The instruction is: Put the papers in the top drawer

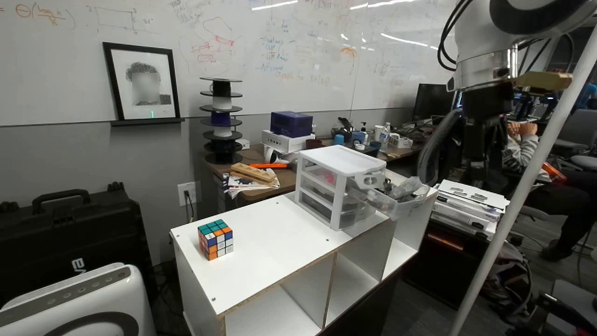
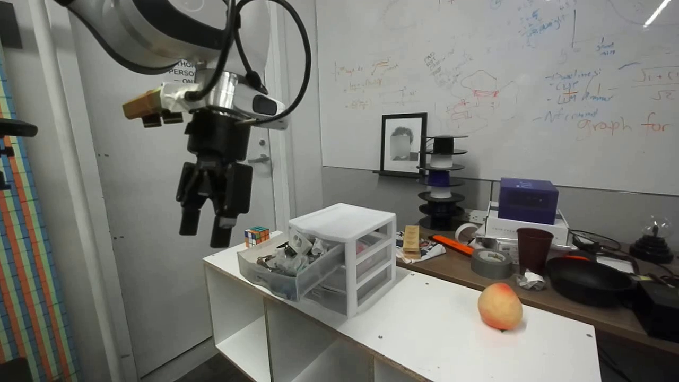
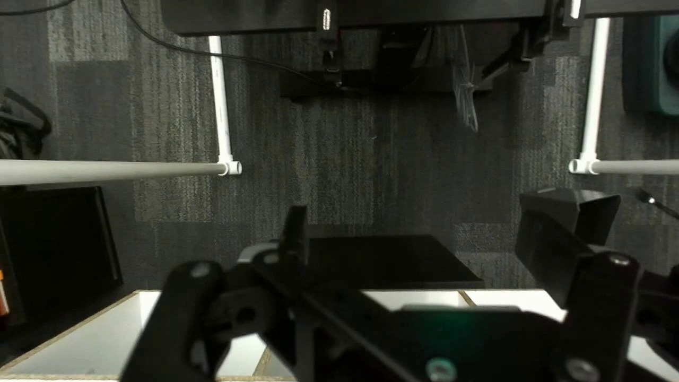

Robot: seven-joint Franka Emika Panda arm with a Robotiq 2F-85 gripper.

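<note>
The white drawer unit stands on the white shelf, and its translucent top drawer is pulled out. Clear crumpled plastic, dark bits and a whitish scrap lie in the drawer; I cannot tell whether the scrap is the papers. A crumpled white paper lies on the brown desk by a dark red cup. My gripper is open and empty, above and apart from the drawer, pointing down. In the wrist view its fingers are spread over the floor and shelf edge.
A Rubik's cube and a peach sit on the white shelf top, on opposite sides of the unit. A white pole stands near the arm. The brown desk holds tape, a black pan and boxes.
</note>
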